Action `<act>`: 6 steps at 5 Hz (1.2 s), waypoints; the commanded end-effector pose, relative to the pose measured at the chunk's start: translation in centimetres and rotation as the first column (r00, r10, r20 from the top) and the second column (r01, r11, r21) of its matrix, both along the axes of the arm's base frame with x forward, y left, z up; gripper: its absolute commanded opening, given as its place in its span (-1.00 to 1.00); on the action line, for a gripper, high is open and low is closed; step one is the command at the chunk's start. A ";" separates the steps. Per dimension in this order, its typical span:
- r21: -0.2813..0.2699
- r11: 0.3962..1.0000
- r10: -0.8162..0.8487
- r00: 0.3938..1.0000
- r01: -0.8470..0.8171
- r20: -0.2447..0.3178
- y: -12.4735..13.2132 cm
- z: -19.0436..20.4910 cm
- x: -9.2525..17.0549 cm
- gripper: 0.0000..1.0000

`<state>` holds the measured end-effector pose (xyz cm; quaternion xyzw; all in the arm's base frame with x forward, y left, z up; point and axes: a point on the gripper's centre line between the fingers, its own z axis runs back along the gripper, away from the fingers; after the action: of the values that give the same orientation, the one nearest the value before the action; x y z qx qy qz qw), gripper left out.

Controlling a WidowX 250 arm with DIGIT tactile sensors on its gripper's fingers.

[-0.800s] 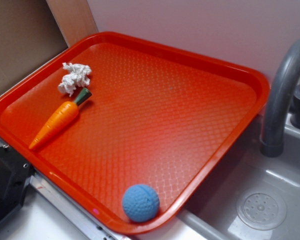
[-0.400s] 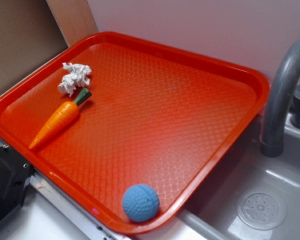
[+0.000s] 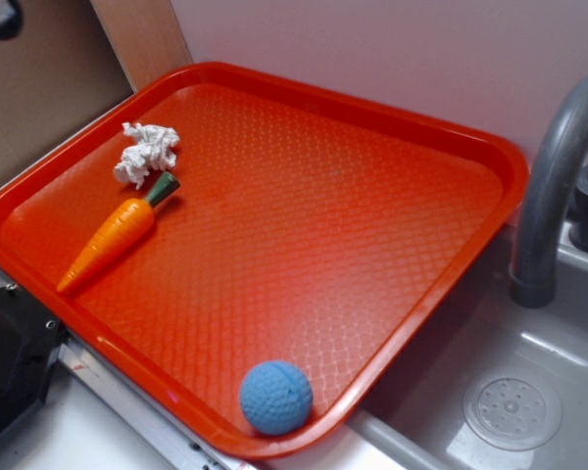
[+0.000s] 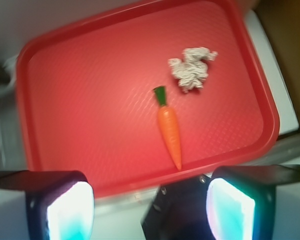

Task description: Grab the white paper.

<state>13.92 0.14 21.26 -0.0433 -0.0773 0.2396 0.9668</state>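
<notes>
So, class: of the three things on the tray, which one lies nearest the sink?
The blue ball, alone at the tray's sink-side corner; carrot and white paper sit opposite.

The exterior view looks down at an angle from close by the red tray, with the sink at its right. The wrist view looks steeply down from high above, the pincer at its bottom edge. Both share the tray, the carrot and the white paper.

A red tray was set beside the sink. On it were seen the white paper, a toy carrot just beside it, and a blue ball well apart.
</notes>
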 end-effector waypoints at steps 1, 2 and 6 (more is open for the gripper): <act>0.062 0.935 0.345 0.936 -0.349 0.070 5.0 -4.4 3.9 1.00; 0.119 0.921 0.355 0.926 -0.370 0.131 6.4 -6.5 5.9 1.00; 0.202 0.884 0.415 0.907 -0.421 0.075 9.0 -16.6 10.1 1.00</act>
<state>23.66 8.01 3.39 0.0779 -0.1024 0.4166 0.9000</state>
